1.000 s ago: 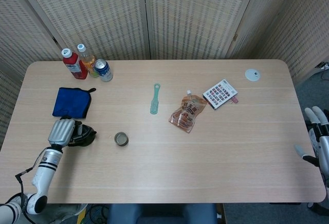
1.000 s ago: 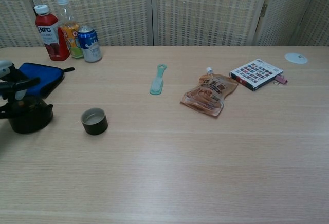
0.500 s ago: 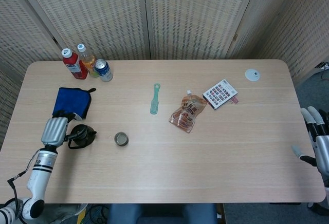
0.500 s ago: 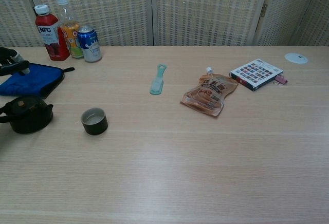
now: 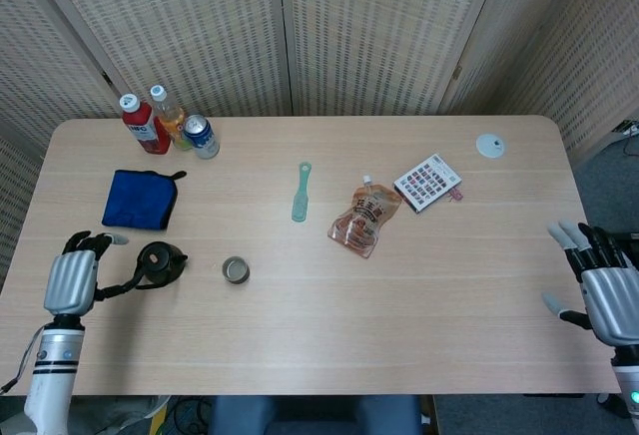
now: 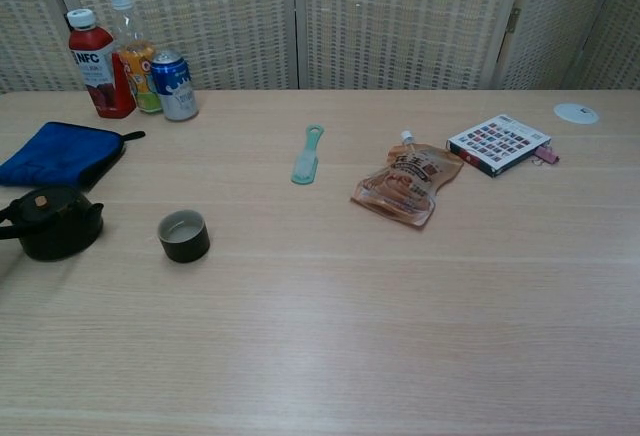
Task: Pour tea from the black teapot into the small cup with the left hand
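1. A pale wood-grain tabletop [image 5: 399, 305] with rounded corners filled the scene.
2. Behind it stood folding screens [image 5: 379, 26] of woven, cream-coloured panels in light frames.
3. Grey floor [image 5: 609, 171] showed past the right edge.
4. Lighting was even and soft, casting only faint shadows.

The chest view's left edge clips the teapot [image 6: 52, 222] handle. The right hand [image 5: 609, 300] runs off the head view's right edge. The booklet [image 5: 428, 182] print is too small to read.

Black teapot [image 6: 50, 223] upright near small cup [image 6: 184, 236], apart, on table [image 6: 400, 296].
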Robot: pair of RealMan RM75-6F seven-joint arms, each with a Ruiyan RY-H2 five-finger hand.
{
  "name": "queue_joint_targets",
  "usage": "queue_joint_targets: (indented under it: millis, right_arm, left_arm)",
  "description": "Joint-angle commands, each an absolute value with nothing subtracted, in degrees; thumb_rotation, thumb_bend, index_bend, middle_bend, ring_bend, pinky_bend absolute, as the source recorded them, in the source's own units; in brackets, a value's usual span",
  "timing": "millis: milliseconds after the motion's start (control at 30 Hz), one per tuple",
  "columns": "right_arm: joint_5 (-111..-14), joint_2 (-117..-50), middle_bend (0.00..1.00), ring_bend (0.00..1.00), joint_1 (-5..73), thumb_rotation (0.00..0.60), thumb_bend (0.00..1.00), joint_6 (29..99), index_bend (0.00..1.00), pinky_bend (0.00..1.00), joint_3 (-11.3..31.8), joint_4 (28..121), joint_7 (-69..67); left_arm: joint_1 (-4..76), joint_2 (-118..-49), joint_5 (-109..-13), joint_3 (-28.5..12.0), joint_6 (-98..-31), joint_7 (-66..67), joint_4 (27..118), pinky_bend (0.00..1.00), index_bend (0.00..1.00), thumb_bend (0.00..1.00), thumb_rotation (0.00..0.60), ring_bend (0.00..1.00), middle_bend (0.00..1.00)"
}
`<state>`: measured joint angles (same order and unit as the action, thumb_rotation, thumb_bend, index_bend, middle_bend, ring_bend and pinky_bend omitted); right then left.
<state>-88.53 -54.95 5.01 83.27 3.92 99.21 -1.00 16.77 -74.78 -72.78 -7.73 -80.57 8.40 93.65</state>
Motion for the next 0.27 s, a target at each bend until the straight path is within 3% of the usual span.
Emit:
queue_joint_targets:
  millis: [33,267]
  right_arm:
    - [-89.0,-55.67,0.07,0.0,4.99,0.6,0.2,83.58,0.11,0.06,3.59,98.9,-0.5]
    - [-88.85,-56.83,0.07,0.0,3.81,0.6,0.21,85.12,0.11,0.06,2.95,98.85,0.39]
  left_arm:
    - [14.44,-73.54,-75.71,-6.2,-84.18,10.02,96.43,0.13,0.34,0.21,0.364,0.32,0.34]
    - [11.55,-73.01,-78.76,-4.27,-88.04,12.49,99.37,0.13,0.34,0.21,0.365,0.31,0.34]
